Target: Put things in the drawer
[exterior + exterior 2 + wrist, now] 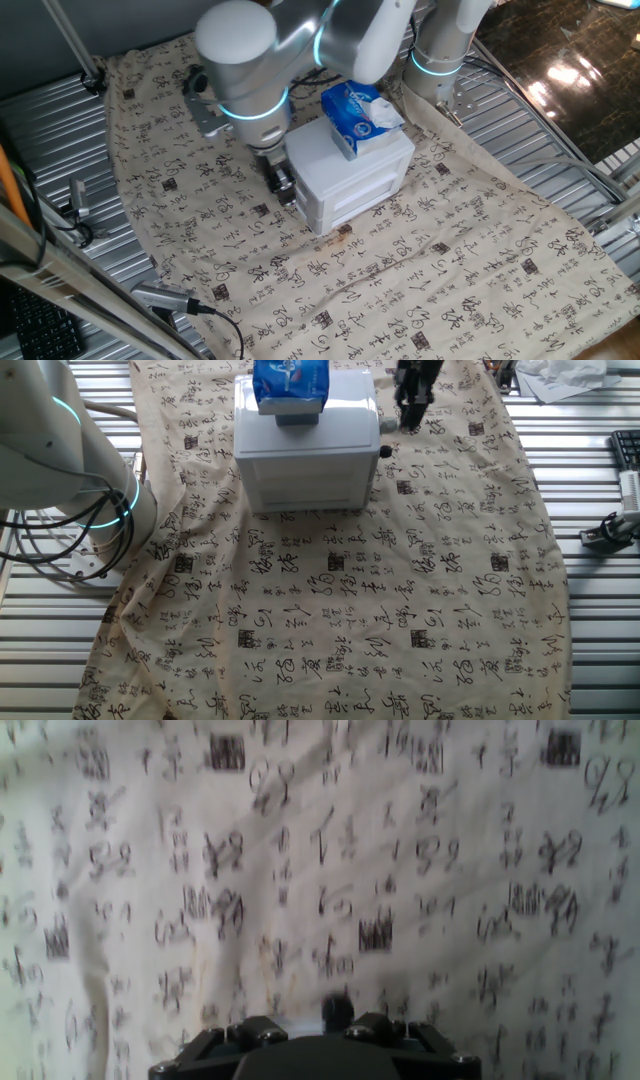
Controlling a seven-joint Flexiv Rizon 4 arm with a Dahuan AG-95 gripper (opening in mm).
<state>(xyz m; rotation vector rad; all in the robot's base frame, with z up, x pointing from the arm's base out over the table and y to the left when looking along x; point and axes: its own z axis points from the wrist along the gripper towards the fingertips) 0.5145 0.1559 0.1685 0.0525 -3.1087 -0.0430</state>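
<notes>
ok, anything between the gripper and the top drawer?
Nothing visible. The gripper hangs right at the drawer front of the white cabinet. The tissue pack sits on top, out of the way.

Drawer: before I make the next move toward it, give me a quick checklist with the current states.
1. Drawer open enough to take something: not ok, it looks shut, flush with the cabinet.
2. Gripper at the drawer front: ok, it hangs low right beside that face; contact cannot tell.
3. Jaws open or shut: about half open.
4. Block located: not ok, no view clearly shows it.
5. Tissue pack out of the way: ok, it lies on top of the cabinet.
6. Hand view usable for aiming: not ok, it is blurred and shows only the printed cloth.
</notes>
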